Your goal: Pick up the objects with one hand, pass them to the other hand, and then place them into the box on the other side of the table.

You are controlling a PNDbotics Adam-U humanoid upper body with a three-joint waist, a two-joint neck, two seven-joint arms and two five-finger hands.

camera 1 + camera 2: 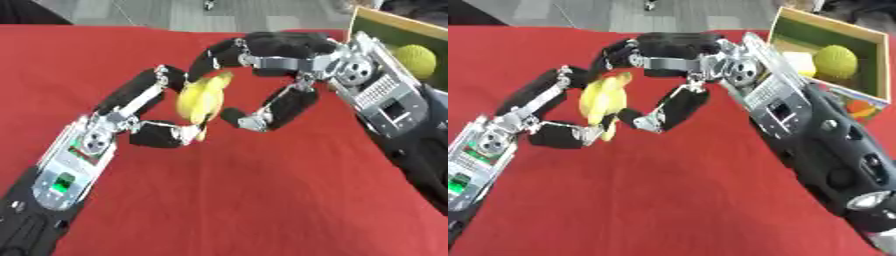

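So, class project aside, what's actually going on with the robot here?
It is mid-handover above the red table. The left hand has its fingers curled round a yellow banana-like object, and the right hand has its fingers closing in on it from the other side. The box at the table's right side already holds a yellow-green ball and a pale block.

Red cloth-covered table [262, 200] filling most of the view, grey tiled floor [684, 12] beyond its far edge
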